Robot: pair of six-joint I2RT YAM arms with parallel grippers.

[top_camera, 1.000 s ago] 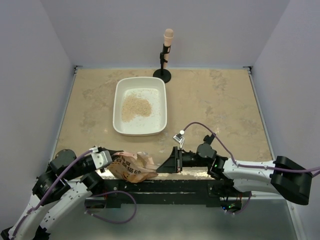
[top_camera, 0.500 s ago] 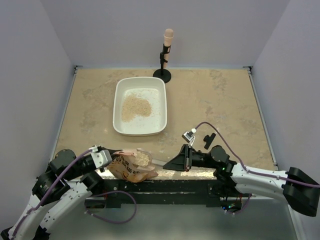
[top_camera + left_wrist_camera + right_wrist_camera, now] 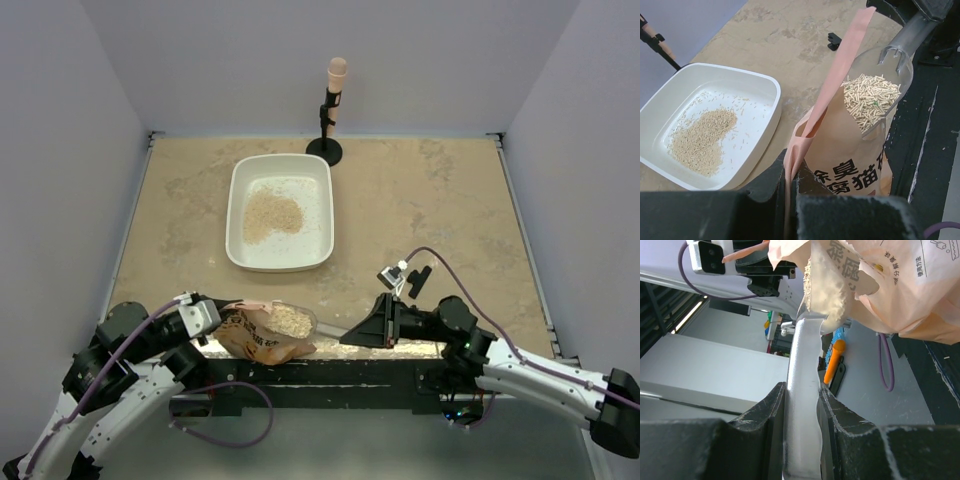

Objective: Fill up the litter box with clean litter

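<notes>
Mottled beige tabletop (image 3: pixel 440 210). White litter box (image 3: pixel 280 159), shallow with rounded corners, sits mid-table toward far edge. Clean litter (image 3: pixel 272 215) forms small tan pile inside, stray granules around it. Orange-pink bag (image 3: pixel 255 343) at near edge, just in front of box, rim pinched by left gripper (image 3: pixel 228 316). Black stand (image 3: pixel 327 130) just behind box. Clear scoop (image 3: pixel 292 320), heaped with pellets, at bag mouth, handle clamped in right gripper (image 3: pixel 348 338).
</notes>
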